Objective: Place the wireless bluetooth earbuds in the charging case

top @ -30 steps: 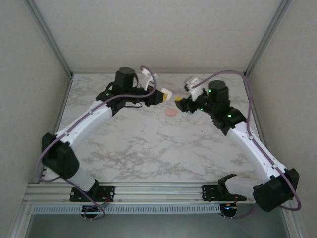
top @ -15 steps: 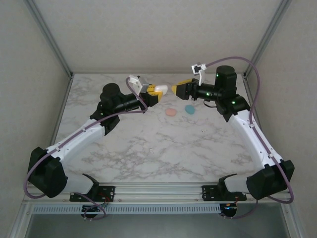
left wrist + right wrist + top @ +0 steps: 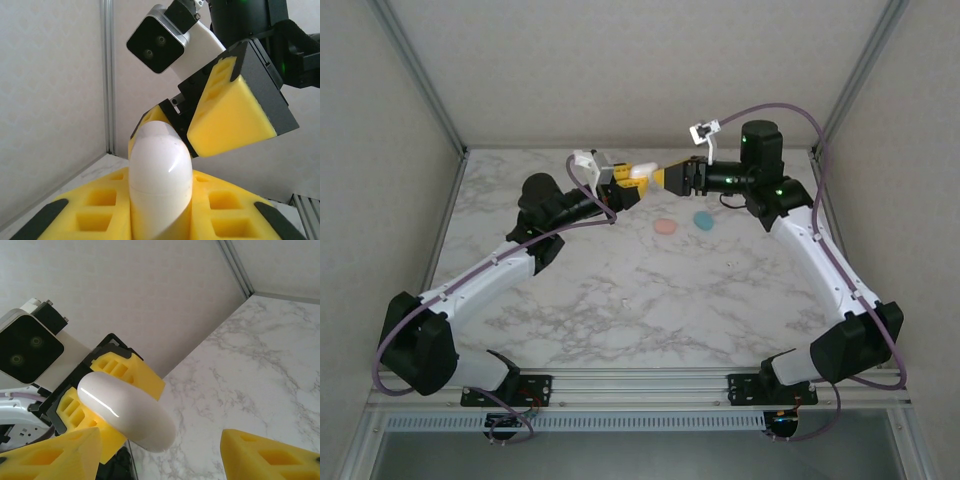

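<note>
"Since the left tool (image 3: pixel 628 182) is the one carrying something, how does it stand?"

"Pressed in on the charging case (image 3: pixel 161 175), a smooth white egg-shaped shell with a seam running across it. The case sits between the two yellow pads (image 3: pixel 95 212), its rounded end poking out past them. It is held up in the air, off the bench (image 3: pixel 620 290)."

"And the right tool (image 3: pixel 670 178)?"

"Spread wide. It faces the left one nose to nose, high over the far part of the bench. Its yellow fingers (image 3: pixel 55 457) stand either side of the case's free end. One finger is just beside the shell, but whether it touches I cannot tell."

"What lies below them?"

"Two small rounded pieces on the marble, near each other but apart. One is a pale pink piece (image 3: pixel 665 227). The other is a teal piece (image 3: pixel 702 219), nearer the right arm. From above they are too small to say more."
</note>
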You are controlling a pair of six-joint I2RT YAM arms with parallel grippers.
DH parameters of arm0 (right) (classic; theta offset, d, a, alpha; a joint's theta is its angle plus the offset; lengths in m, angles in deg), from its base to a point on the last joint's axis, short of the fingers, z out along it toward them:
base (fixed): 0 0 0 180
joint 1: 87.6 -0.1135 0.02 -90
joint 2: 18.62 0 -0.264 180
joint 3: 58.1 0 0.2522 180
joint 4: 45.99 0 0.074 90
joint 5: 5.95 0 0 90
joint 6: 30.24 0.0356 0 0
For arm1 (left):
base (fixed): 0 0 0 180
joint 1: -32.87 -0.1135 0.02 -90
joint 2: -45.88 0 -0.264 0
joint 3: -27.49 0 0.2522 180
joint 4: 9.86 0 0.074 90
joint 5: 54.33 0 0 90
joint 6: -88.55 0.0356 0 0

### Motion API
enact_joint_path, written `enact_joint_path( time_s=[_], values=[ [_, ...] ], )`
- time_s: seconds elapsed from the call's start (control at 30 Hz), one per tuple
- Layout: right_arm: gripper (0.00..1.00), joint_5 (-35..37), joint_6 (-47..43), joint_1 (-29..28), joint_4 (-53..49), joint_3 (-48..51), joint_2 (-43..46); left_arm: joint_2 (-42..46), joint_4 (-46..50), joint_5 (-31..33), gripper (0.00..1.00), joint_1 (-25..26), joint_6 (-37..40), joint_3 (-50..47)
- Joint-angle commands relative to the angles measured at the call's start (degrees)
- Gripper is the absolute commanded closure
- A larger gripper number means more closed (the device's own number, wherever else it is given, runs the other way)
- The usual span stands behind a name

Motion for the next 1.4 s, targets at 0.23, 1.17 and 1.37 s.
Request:
enact_joint_path(
  time_s=[0.23, 1.17, 1.37],
  values=[
    [0.36, 3.43, 1.21, -0.4, 0.48, -3.67, -1.8, -0.76, -4.14, -2.93, 0.98, 0.47, -2.38, -0.21],
    [0.43, 40.65, -4.25, 15.84, -28.68, 1.53, 1.89, 4.31, -0.2, 7.96, 0.99, 0.3, 4.38, -6.54],
    [0.47, 40.17, -10.5, 18.13, -38.91, 3.53, -13.51, 4.6, 0.74, 7.5, 0.99, 0.3, 4.32, -5.99]
  ],
)
